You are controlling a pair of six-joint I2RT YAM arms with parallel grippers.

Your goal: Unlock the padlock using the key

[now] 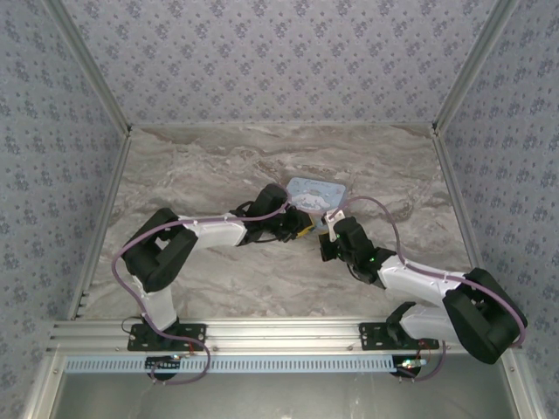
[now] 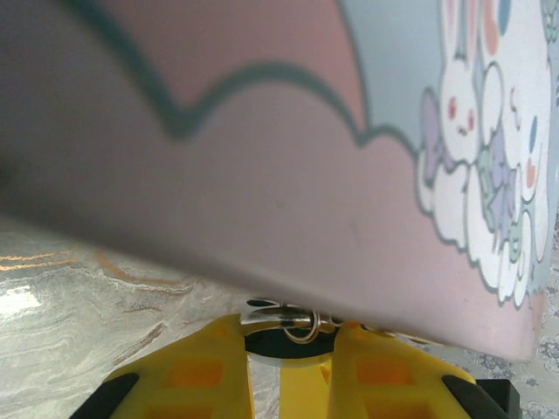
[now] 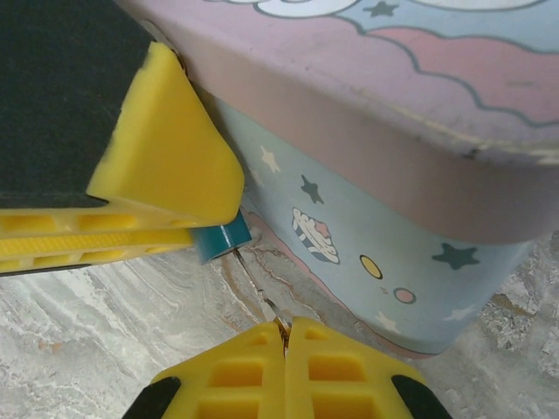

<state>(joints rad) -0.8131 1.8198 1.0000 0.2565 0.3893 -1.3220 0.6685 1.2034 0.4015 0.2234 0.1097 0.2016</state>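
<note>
Right gripper [image 3: 284, 336]: jaws pressed fully together, pinching thin metal key [image 3: 255, 281] at lower end. Key slants up-left, tip at blue face of padlock [image 3: 222, 241]. Left gripper [image 2: 293, 347]: jaws nearly closed, clamped on padlock, silvery metal showing between fingertips. Padlock sits between both grippers, just beside lower front edge of cartoon tin [image 3: 367, 218]. Marble table [image 3: 79, 340] underneath.

Surfaces and finishes.
tin [image 3: 376, 218]: painted metal, satin sheen, rim scuffed; table [image 3: 105, 332]: polished, veined stone look; gripper fingers [image 3: 236, 375]: matt yellow plastic, ribbed; padlock [image 3: 220, 240]: smooth blue casing; key [image 3: 251, 272]: thin bright metal.
</note>
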